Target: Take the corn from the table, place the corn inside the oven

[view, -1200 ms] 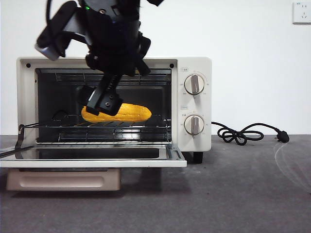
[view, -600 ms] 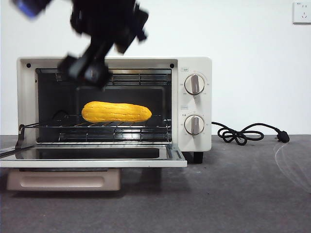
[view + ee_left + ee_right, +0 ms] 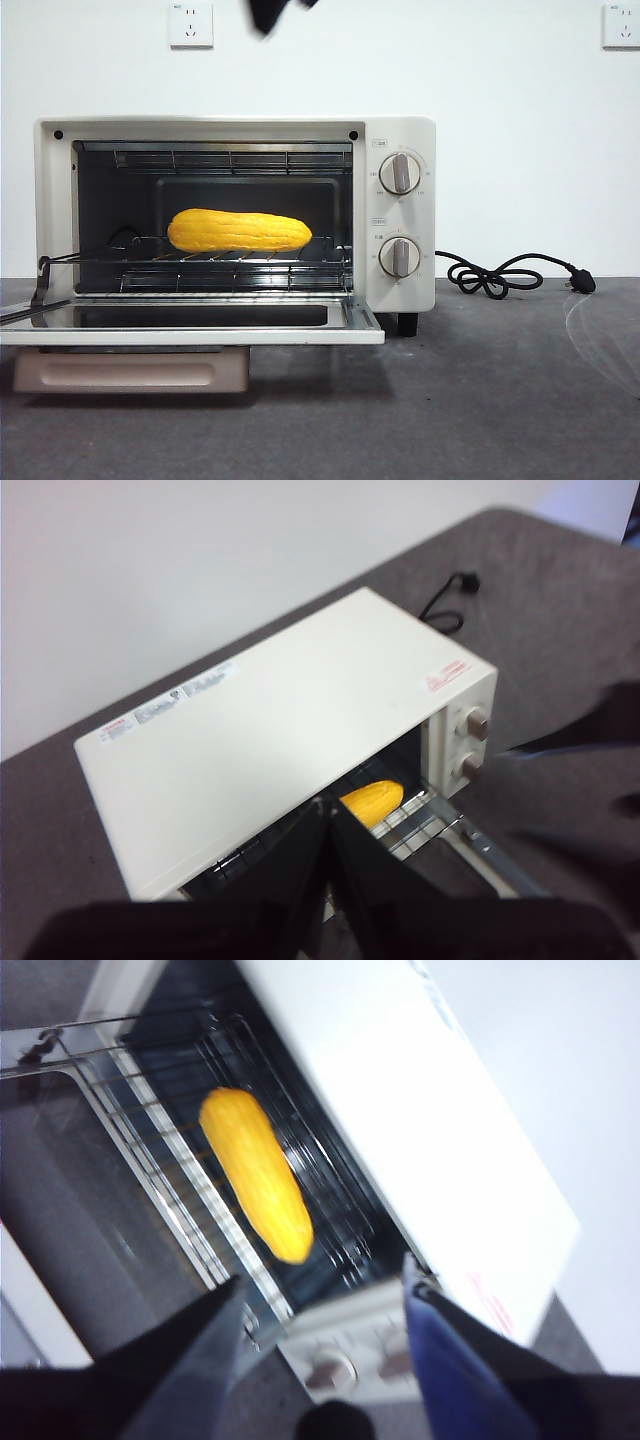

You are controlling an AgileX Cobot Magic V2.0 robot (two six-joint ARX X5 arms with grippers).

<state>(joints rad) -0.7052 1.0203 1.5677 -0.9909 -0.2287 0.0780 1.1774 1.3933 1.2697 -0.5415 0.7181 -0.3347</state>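
Observation:
The yellow corn (image 3: 239, 231) lies lengthwise on the wire rack inside the cream oven (image 3: 400, 135), whose glass door (image 3: 190, 335) hangs open and flat. Nothing touches the corn. In the right wrist view my right gripper (image 3: 322, 1275) is open and empty, well above and in front of the corn (image 3: 255, 1175) and the oven (image 3: 420, 1110). My left gripper (image 3: 326, 815) is shut with nothing in it, high over the oven's top (image 3: 280, 720), where a tip of the corn (image 3: 372, 802) shows. Only a black tip (image 3: 268, 12) of an arm shows at the front view's top edge.
A black power cord (image 3: 500, 275) lies coiled on the dark grey table (image 3: 500, 400) right of the oven. A cream tray (image 3: 130, 372) sits under the open door. Two wall sockets (image 3: 191, 24) (image 3: 620, 25) are on the white wall behind.
The arm that reached into the oven at the corn has let it go and risen out of the front view. The corn stays on the rack.

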